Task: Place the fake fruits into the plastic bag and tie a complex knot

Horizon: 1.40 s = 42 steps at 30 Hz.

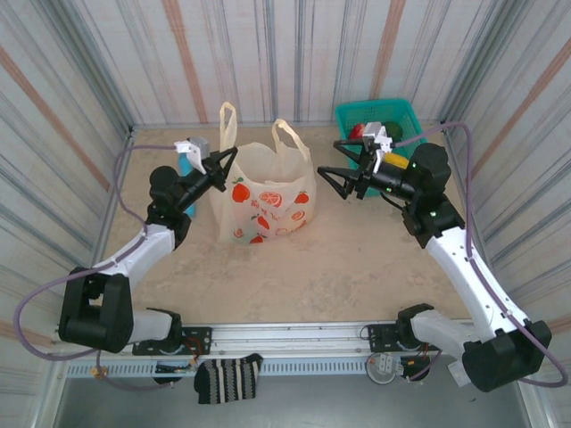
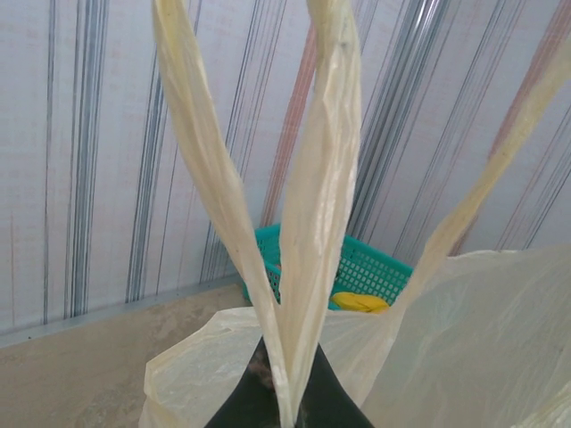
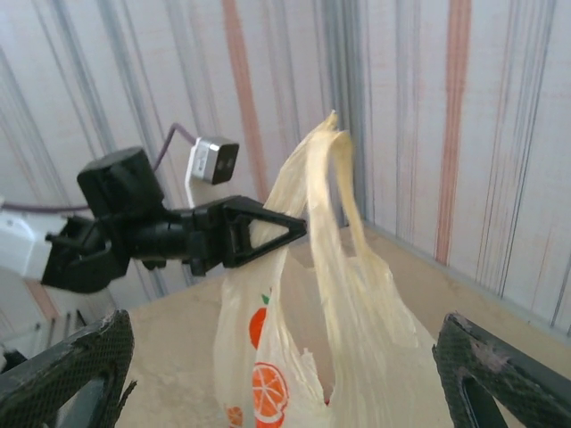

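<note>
The cream-yellow plastic bag [image 1: 268, 201] with orange-red fruit prints stands mid-table, its two loop handles upright. My left gripper [image 1: 228, 160] is shut on the base of the bag's left handle [image 2: 308, 223], whose strips rise from between the black fingers [image 2: 343, 401]. My right gripper [image 1: 332, 163] hovers open and empty just right of the bag, its fingers [image 3: 76, 370] spread wide and pointing at the bag [image 3: 294, 374]. Fake fruits lie in the teal basket [image 1: 406, 111]: a yellow one [image 1: 395, 160], a red one [image 1: 357, 131] and a green one [image 1: 393, 132]. The bag's inside is hidden.
The teal mesh basket [image 2: 379, 267] sits at the back right corner, behind my right gripper. A teal object [image 1: 186, 169] stands behind the left arm. Striped walls enclose the table on three sides. A striped sock [image 1: 227, 379] hangs off the front rail.
</note>
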Each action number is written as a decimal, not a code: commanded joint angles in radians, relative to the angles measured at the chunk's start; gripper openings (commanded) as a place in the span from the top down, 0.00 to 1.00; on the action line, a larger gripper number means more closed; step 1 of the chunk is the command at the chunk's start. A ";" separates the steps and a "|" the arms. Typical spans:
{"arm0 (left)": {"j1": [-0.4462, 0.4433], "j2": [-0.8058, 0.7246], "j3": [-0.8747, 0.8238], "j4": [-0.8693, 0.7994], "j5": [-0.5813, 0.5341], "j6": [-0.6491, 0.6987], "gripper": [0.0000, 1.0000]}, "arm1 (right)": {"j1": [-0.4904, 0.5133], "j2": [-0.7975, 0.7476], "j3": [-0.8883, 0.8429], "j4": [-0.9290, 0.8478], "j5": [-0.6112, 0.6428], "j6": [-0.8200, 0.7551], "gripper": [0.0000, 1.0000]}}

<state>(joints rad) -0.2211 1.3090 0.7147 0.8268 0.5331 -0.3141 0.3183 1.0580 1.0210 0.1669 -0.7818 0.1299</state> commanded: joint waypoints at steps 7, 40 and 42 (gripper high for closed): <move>0.072 0.140 0.118 0.124 0.290 -0.106 1.00 | -0.011 0.260 0.008 0.061 -0.145 -0.325 0.08; 0.065 0.144 0.117 0.193 0.358 -0.137 1.00 | 0.068 1.036 0.761 -0.002 -0.223 -0.049 0.01; 0.063 0.141 0.117 0.193 0.357 -0.134 1.00 | 0.074 1.048 0.791 -0.053 -0.243 -0.042 0.02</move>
<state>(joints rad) -0.1516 1.4681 0.8127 0.9714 0.8684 -0.4442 0.3824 2.0769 1.7592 0.2325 -1.0183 0.0719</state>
